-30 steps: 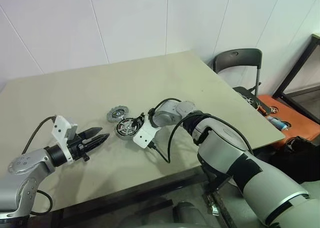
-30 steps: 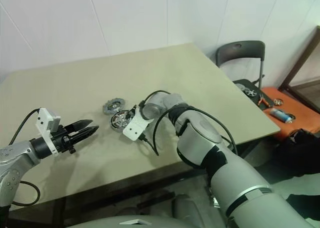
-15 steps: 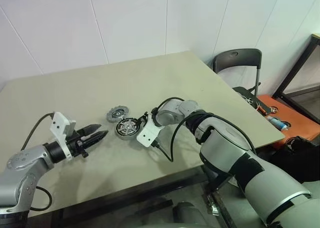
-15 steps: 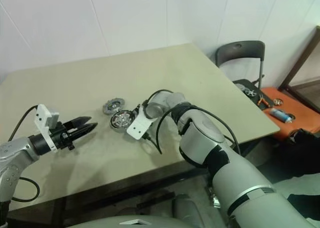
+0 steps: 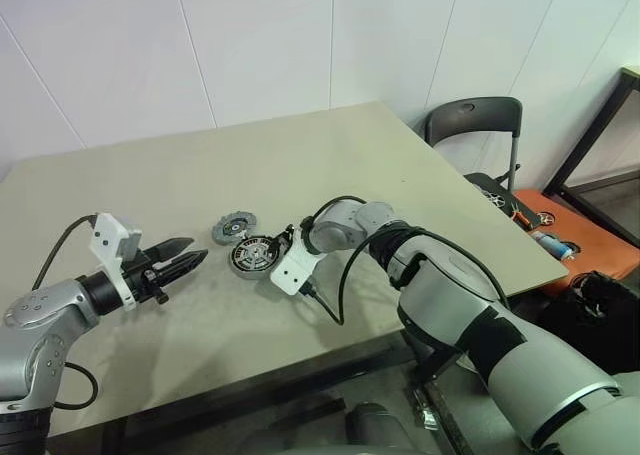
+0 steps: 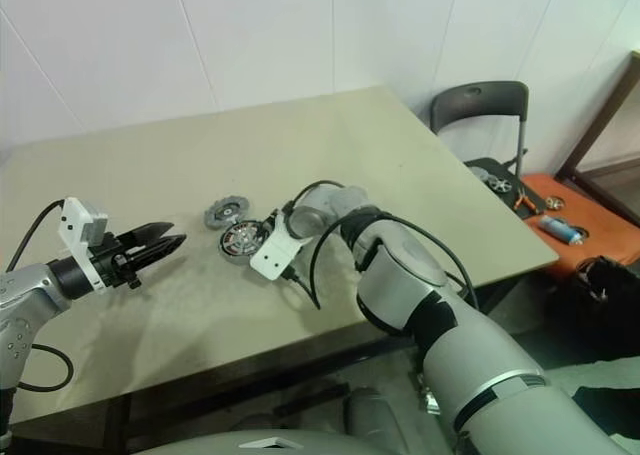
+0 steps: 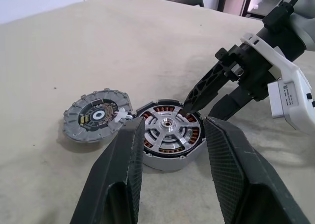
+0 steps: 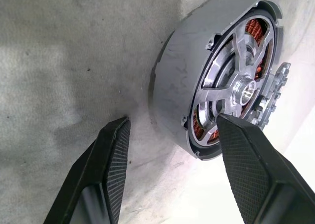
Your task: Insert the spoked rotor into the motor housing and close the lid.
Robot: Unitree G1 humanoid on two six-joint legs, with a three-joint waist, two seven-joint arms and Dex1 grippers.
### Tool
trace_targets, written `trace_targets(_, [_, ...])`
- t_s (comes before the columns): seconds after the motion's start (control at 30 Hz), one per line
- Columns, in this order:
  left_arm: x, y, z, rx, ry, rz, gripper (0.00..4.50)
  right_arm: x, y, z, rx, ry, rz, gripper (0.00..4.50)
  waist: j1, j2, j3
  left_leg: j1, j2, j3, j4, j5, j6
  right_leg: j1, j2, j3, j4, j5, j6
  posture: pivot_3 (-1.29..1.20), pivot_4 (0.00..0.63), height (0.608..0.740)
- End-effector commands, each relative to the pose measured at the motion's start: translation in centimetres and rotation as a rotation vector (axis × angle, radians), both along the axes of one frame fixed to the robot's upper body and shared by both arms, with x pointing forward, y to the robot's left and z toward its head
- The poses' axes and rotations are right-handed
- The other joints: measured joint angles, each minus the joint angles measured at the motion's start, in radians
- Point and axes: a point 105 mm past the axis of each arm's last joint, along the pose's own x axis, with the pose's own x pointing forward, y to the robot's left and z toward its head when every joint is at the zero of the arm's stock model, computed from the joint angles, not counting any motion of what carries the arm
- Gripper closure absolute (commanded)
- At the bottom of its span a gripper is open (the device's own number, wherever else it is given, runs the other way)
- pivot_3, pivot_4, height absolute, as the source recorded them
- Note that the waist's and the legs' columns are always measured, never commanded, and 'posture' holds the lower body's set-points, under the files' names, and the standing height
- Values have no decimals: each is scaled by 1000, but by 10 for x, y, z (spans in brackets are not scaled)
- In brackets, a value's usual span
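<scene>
No legible writing is seen on the motor housing [image 7: 171, 140] or lid [image 7: 97, 118]; the left gripper [image 5: 187, 260] and right gripper [image 7: 204, 98] are held apart, empty

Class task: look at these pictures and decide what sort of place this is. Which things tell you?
Probably a workshop or lab room: a plain table holds motor parts, a folding chair stands by bare white wall panels, and an orange tray of tools sits beside it.
</scene>
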Motion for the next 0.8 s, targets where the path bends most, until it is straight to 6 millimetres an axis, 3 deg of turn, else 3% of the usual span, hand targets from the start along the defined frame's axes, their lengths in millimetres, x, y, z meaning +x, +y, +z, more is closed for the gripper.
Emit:
trace_targets(0.03, [0, 5, 12, 17, -52, 9, 2457, 1, -2, 0, 7, 8, -11, 2002, 1, 0, 0, 0, 0, 0, 0, 0, 0, 0, 0, 0, 0, 0, 0, 0, 0, 740])
trace_targets(0.17, [0, 4, 11, 15, -52, 9, 2457, 1, -1, 3, 13, 3, -7, 3188, 1, 0, 0, 0, 0, 0, 0, 0, 0, 0, 0, 0, 0, 0, 0, 0, 0, 740])
trace_targets(0.5, [4, 0, 10, 5, -56, 6, 2457, -4, 27, 21, 51, -33, 53, 3188, -3, 0, 0, 0, 0, 0, 0, 0, 0, 0, 1, 0, 0, 0, 0, 0, 0, 740])
trace_targets(0.63, [4, -2, 9, -4, -56, 9, 2457, -2, 26, 26, 26, -59, 71, 4267, -7, 0, 0, 0, 0, 0, 0, 0, 0, 0, 1, 0, 0, 0, 0, 0, 0, 740])
trace_targets(0.8, [5, -5, 6, -14, -53, 9, 2457, -2, 21, 29, -21, -22, 52, 4364, -1, 0, 0, 0, 0, 0, -1, 0, 0, -1, 1, 0, 0, 0, 0, 0, 0, 740])
